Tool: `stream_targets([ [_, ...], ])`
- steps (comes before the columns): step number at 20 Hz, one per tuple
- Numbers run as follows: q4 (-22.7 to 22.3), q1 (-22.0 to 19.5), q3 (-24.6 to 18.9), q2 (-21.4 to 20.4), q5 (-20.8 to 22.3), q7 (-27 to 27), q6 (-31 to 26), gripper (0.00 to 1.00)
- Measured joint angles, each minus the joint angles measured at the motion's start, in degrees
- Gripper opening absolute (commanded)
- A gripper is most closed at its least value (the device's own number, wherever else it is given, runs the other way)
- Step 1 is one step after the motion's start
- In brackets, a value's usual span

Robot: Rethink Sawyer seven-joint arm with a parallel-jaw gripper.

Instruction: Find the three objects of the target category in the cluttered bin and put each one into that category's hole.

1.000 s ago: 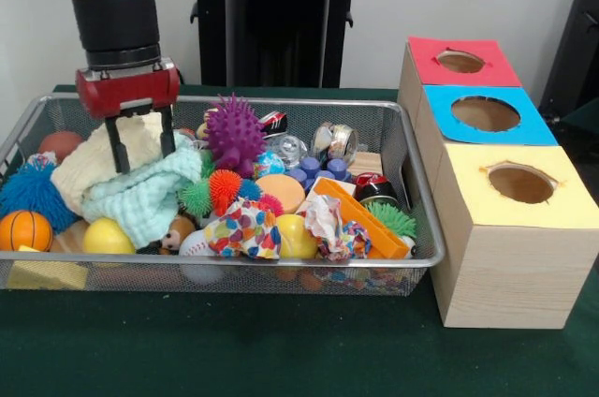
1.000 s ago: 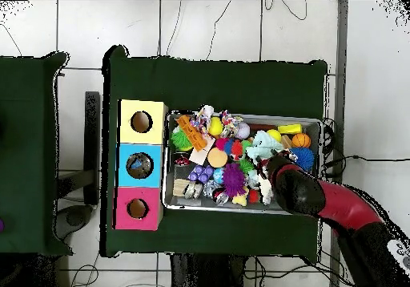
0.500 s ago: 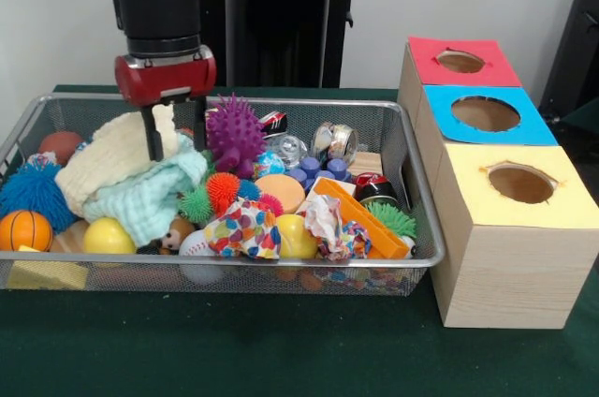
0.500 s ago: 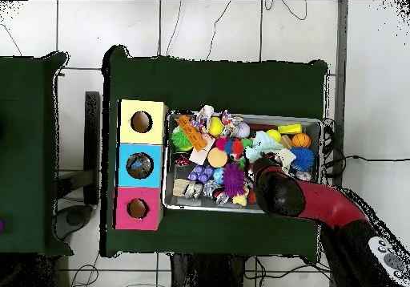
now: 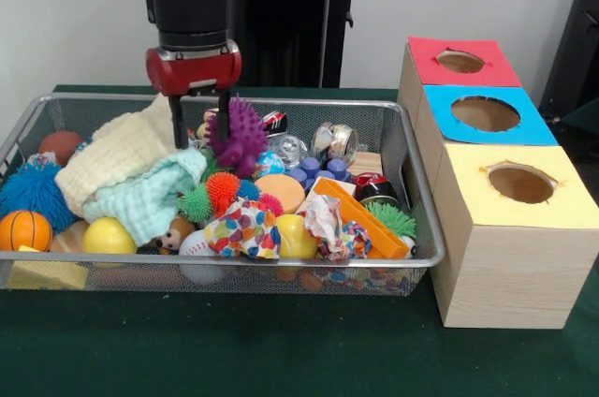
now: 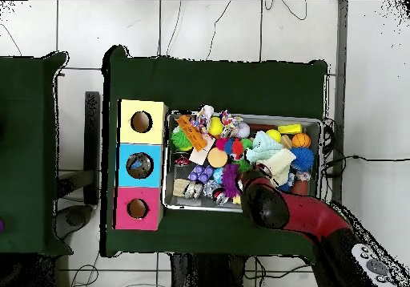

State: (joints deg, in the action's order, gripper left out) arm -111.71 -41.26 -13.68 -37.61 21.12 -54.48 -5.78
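My claw (image 5: pixel 199 121) hangs spread and empty over the wire bin (image 5: pixel 412 193), beside the purple spiky ball (image 5: pixel 236 134). Something already shows in the blue box's hole; I judge all three targets remain in the bin, holes (image 5: pixel 485 113) just beside it.

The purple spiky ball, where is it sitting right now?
In the front view the purple spiky ball sits toward the back of the wire bin, just right of the robot's hand and the cream cloth.
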Motion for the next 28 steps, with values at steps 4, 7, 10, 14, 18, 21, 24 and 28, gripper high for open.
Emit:
stream_targets([
  [4,-1.8,1.2,1.6,0.0,-1.2,-1.0,2.8,1.00],
  [7,-3.0,2.2,2.7,0.0,-2.2,-1.9,4.5,1.00],
  [10,-4.2,3.4,3.7,0.0,-3.3,-3.0,6.0,1.00],
  [14,-6.1,6.0,5.0,-0.3,-5.2,-5.3,7.9,1.00],
  [18,-7.0,7.7,5.5,-1.3,-6.2,-6.4,8.1,1.00],
  [21,-7.3,8.7,5.5,-3.0,-6.3,-6.5,8.1,1.00],
  [24,-7.3,8.3,5.5,-3.6,-6.3,-6.5,8.0,1.00],
  [28,-7.0,6.5,5.5,-4.0,-6.3,-6.5,8.0,1.00],
])
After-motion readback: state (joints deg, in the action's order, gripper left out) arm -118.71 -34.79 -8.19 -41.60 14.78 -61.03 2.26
